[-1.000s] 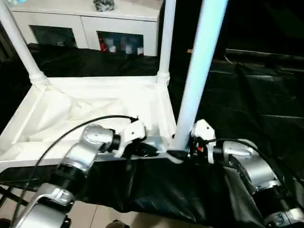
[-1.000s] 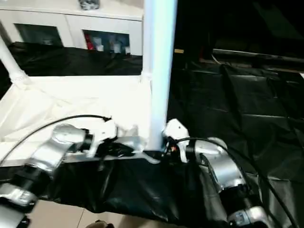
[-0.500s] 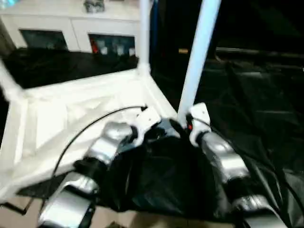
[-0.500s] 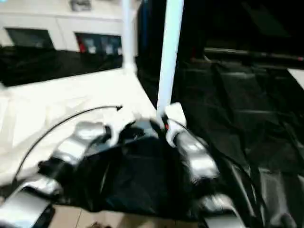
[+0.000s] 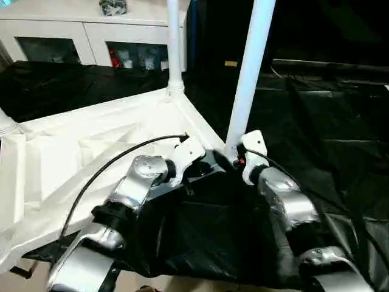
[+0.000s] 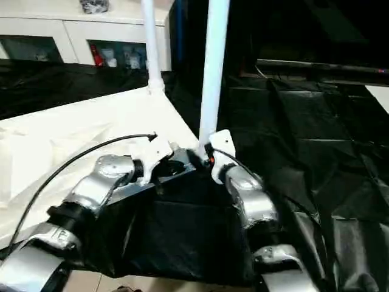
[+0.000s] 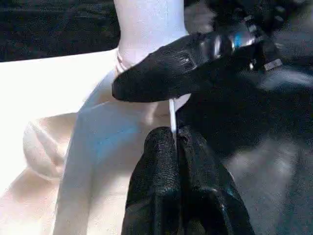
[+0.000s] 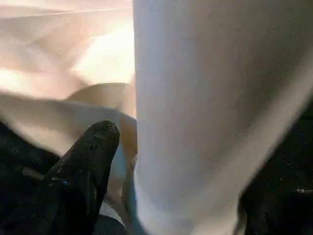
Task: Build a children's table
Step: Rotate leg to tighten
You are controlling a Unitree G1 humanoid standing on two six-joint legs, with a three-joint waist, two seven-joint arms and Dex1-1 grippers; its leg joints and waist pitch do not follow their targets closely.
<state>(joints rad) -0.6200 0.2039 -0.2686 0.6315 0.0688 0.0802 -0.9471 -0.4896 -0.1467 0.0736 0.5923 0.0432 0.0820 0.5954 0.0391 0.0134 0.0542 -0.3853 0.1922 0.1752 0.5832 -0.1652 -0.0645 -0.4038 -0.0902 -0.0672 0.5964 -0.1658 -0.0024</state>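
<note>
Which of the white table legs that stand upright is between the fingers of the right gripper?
The near leg, at the tabletop corner closest to the robot. The right gripper straddles its base. The far leg stands free at the corner behind.

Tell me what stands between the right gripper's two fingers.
The near white leg of the upturned table top stands between the right gripper's fingers, seen in the right wrist view.

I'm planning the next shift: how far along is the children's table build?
Done: the table top lies upside down; the far leg stands in its socket, another leg's base shows at left. In hand: the near leg stands at its corner, right tool open around its base, left tool pinching the rim. Left: likely seating this leg; the fourth corner's state I cannot tell.
</note>
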